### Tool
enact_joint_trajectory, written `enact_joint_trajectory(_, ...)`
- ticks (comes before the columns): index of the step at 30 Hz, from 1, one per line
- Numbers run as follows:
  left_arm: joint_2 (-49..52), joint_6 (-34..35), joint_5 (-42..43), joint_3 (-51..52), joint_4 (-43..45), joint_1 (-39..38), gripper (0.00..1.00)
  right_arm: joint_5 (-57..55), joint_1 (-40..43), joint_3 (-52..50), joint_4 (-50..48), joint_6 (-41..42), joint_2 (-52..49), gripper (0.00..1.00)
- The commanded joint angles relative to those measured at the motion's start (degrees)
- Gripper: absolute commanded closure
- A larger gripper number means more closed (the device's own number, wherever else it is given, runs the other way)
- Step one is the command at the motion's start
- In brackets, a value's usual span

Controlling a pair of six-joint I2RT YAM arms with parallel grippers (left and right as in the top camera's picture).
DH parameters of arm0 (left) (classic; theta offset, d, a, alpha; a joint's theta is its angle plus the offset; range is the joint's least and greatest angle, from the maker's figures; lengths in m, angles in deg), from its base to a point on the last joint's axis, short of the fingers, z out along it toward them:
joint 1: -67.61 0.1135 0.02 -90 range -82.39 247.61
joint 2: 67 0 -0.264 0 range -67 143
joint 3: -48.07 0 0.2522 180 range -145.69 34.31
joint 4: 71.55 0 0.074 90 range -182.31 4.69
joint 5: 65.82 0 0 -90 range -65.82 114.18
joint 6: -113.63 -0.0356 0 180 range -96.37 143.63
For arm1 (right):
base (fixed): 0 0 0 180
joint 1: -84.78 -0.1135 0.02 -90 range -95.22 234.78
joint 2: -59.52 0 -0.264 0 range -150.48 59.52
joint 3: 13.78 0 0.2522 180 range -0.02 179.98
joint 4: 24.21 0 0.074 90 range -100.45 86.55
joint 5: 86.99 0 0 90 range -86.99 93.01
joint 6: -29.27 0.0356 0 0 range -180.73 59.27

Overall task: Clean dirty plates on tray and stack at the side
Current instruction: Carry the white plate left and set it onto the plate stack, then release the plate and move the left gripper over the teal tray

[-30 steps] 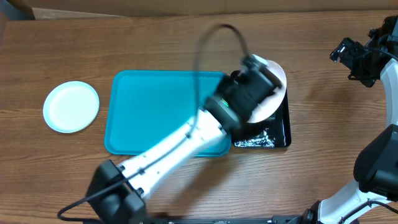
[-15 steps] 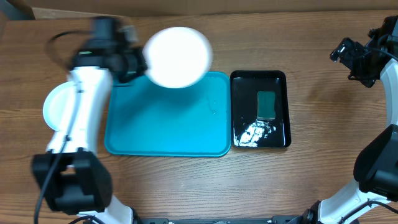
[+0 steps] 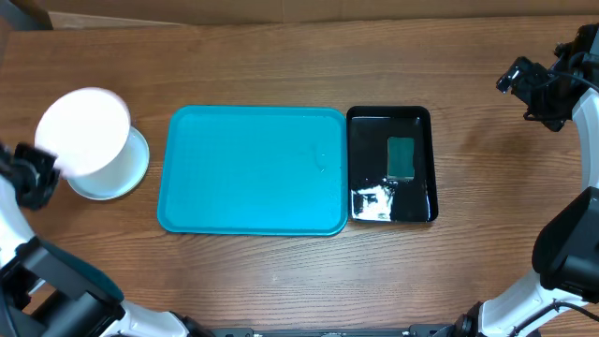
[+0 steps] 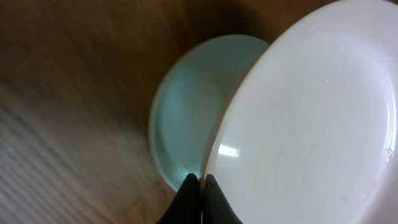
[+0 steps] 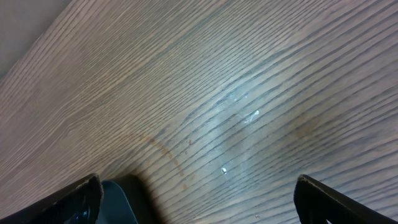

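L end effector (image 4: 200, 194) is pinched tight on the rim of white plate (image 3: 84, 131), held over pale blue plate (image 3: 131, 175). That plate sits on counter (image 3: 281, 65) just left of teal tray (image 3: 253, 173). Can't tell if the 2 plates touch. R end effector (image 5: 198, 198) has jaws wide, above wood at far right. Black tray (image 3: 367, 150) w/ green sponge (image 3: 401, 157) lies just right of teal tray.

The left arm (image 3: 47, 276) and right arm (image 3: 566, 248) are built of white links with black joints. The left claw (image 4: 200, 200) and right claw (image 5: 200, 198) both carry slim black fingers.
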Motion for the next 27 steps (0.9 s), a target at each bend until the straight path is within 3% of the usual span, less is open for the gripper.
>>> enact_joint_trajectory(1,0.0,0.8,-1.1,6.0,3.1,0.6,0.96,0.2,-0.1,0.8,-0.3,0.2,0.3,0.0)
enact_joint_trajectory(10,0.0,0.8,-1.5,9.7,7.5,0.5,0.93,0.2,-0.1,0.8,-0.3,0.2,0.3,0.0)
enact_joint_trajectory(11,0.0,0.8,-1.4,9.7,7.5,0.5,0.79,0.2,-0.1,0.8,-0.3,0.2,0.3,0.0)
enact_joint_trajectory(12,0.0,0.8,-0.8,9.7,7.5,0.5,0.42,0.2,-0.1,0.8,-0.3,0.2,0.3,0.0)
enact_joint_trajectory(13,0.0,0.7,0.3,9.7,7.4,0.5,0.2,0.2,-0.1,0.8,-0.3,0.2,0.3,0.0)
enact_joint_trajectory(15,0.0,0.3,3.9,9.7,7.4,0.5,0.05,0.2,-0.1,0.8,-0.3,0.2,0.3,0.0)
enact_joint_trajectory(20,0.0,-1.4,11.2,9.6,7.8,-2.0,0.07,0.2,-0.1,0.8,-0.3,0.2,0.3,0.0)
enact_joint_trajectory(27,-0.1,-5.7,11.6,9.2,9.4,-14.1,0.08,0.2,-0.1,0.8,-0.3,0.2,0.3,0.0)
